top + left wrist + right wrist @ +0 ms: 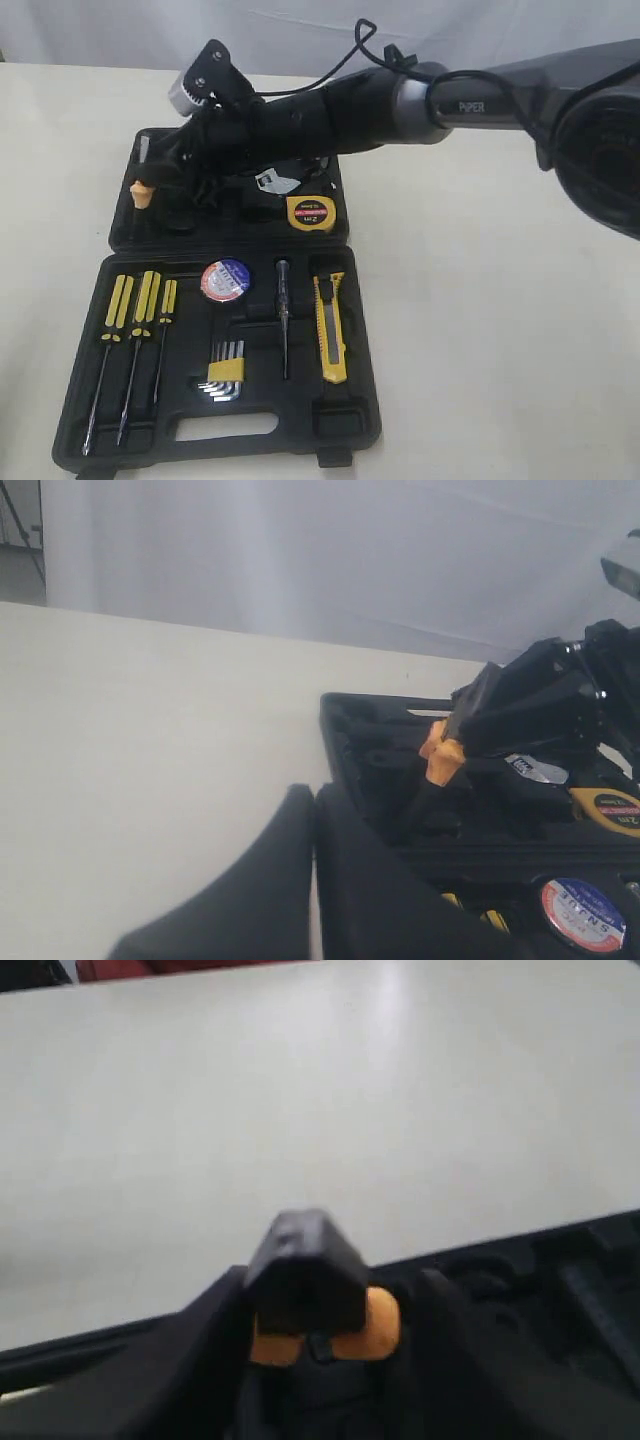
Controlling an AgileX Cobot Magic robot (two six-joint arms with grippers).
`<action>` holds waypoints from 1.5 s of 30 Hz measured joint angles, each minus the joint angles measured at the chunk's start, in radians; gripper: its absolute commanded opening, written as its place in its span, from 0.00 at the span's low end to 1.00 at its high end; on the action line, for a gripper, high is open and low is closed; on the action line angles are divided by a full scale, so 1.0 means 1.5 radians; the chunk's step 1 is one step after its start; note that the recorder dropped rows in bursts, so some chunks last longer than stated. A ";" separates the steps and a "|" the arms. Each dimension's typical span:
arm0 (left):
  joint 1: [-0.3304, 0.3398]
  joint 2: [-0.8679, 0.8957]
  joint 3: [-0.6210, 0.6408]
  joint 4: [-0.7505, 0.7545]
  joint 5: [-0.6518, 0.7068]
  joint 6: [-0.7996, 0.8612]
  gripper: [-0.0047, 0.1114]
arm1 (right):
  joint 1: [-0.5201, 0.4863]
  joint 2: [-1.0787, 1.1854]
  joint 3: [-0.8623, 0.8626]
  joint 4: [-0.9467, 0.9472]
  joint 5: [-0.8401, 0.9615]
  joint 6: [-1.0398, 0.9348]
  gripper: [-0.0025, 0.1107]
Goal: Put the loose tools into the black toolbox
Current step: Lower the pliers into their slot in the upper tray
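The black toolbox (362, 405) lies open on the table. My right gripper (165, 175) (330, 1295) reaches across to the far-left pocket of its upper half. Its fingers hold the orange-black pliers (142, 193) (442, 758) (382, 1326) above the box. The yellow-black tape measure (310, 213) (610, 810) sits in the upper half. The tape roll (225, 280) (583, 915) and yellow utility knife (331, 325) lie in the lower half. My left gripper (315, 880) hangs shut and empty beside the box's left edge.
Yellow-handled screwdrivers (135, 300), hex keys (225, 375) and a thin tester screwdriver (283, 315) rest in the lower tray. Pale bare table (480, 330) surrounds the box. The right arm's black body (400, 100) spans the upper half of the box.
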 measured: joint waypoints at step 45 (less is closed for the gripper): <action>0.000 0.000 0.000 0.000 0.000 0.000 0.04 | 0.035 -0.060 -0.005 -0.603 0.005 0.584 0.61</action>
